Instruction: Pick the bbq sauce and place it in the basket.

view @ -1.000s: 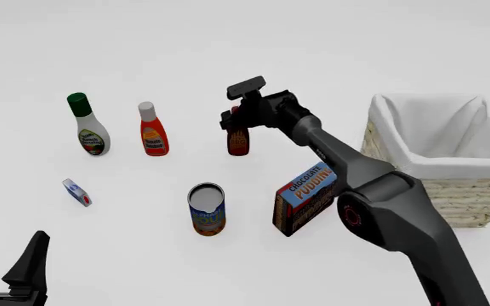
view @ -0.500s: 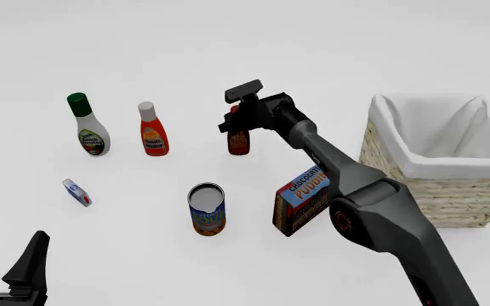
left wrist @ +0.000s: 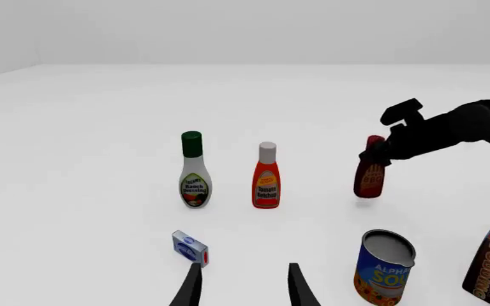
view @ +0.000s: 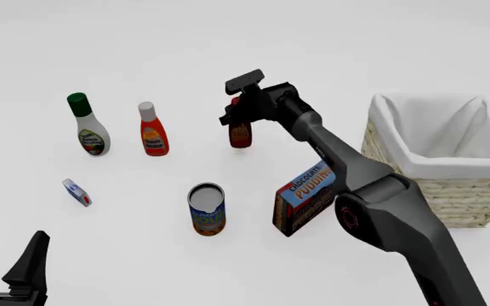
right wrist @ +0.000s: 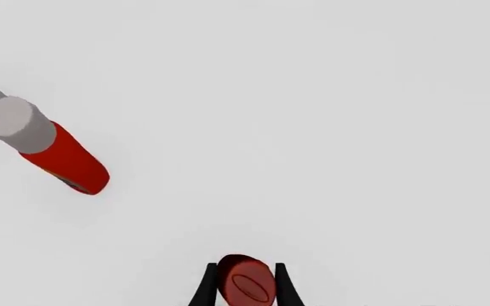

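Note:
The bbq sauce [view: 240,133], a dark red-brown bottle with a red cap, hangs just above the table near the middle. My right gripper [view: 239,113] is shut on its neck from above. In the right wrist view the red cap [right wrist: 247,287] sits between the two fingers of the right gripper [right wrist: 243,284]. The left wrist view shows the bbq sauce [left wrist: 370,176] held clear of the surface. The wicker basket [view: 415,185] with white lining stands at the right. My left gripper [view: 5,256] rests open at the near left edge, with nothing between its fingers [left wrist: 188,292].
A white bottle with a green cap [view: 87,127] and an orange-red bottle with a white cap [view: 152,131] stand at the left. A soup can [view: 207,210], a chocolate pudding box [view: 305,198] and a small blue box [view: 76,192] sit nearer.
My right gripper has risen a little and carried the bbq sauce up off the table. The left arm has not moved.

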Robot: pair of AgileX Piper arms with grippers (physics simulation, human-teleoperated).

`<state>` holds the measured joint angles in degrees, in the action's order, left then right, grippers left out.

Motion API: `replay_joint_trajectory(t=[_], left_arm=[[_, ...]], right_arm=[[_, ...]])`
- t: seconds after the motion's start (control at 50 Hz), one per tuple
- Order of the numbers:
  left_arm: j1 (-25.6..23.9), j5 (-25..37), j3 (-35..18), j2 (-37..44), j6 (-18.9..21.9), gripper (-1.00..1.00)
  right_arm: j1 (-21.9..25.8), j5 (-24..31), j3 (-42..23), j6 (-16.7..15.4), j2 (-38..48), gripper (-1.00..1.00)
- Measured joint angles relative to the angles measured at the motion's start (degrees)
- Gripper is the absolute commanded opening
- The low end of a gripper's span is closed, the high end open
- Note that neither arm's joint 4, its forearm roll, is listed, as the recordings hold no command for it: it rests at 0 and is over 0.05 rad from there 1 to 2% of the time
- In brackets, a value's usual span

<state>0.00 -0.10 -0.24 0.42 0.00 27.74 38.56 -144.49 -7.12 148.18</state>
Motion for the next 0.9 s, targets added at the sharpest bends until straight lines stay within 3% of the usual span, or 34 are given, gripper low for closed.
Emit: replay_joint_trajectory(t=[0.9], left_arm=[[0.0,0.0,0.0,0.0,0.0,1.0]], right_arm=[[-1.68,2.02,14.62,-4.63,-22.28,-1.0]])
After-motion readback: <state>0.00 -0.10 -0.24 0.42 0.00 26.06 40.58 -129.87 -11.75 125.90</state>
